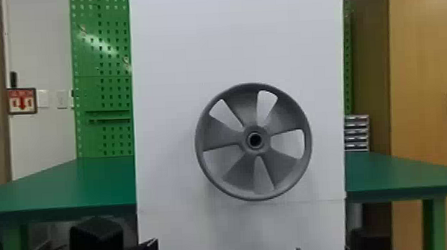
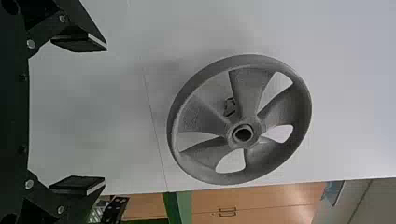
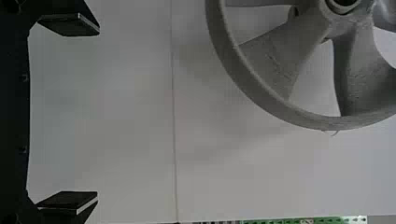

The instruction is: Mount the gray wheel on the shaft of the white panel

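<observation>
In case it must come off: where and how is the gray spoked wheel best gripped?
Probably by the rim of the wheel, from the front, pinched through a gap between spokes: it stands upright before the white panel, its face outward, and the gaps bare the rim's inner edge.

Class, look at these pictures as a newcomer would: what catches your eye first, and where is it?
The gray wheel stands out first, upright before the tall white panel, right of the head view's center. Next comes the green pegboard left of the panel, above a green table.
</observation>
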`<action>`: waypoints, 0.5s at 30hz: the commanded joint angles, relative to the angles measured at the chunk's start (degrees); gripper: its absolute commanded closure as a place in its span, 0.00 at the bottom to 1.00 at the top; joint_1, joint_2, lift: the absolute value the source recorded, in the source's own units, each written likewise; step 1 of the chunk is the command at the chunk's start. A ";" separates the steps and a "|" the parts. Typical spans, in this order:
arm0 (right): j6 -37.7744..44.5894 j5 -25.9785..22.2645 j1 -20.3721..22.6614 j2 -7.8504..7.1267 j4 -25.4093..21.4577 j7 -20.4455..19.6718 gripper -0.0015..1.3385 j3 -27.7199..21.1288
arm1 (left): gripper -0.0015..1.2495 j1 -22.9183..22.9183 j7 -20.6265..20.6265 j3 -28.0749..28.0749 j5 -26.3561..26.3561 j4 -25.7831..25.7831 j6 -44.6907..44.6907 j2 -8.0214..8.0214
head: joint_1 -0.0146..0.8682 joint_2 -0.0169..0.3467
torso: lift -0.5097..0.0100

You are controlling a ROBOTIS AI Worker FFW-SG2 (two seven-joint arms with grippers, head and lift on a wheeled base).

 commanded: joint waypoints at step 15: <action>-22.06 4.42 13.23 -0.13 12.44 7.16 0.05 -1.02 | 0.21 1.42 -0.56 1.38 -0.44 -0.01 -2.24 -0.09 | 0.06 0.01 | 0.02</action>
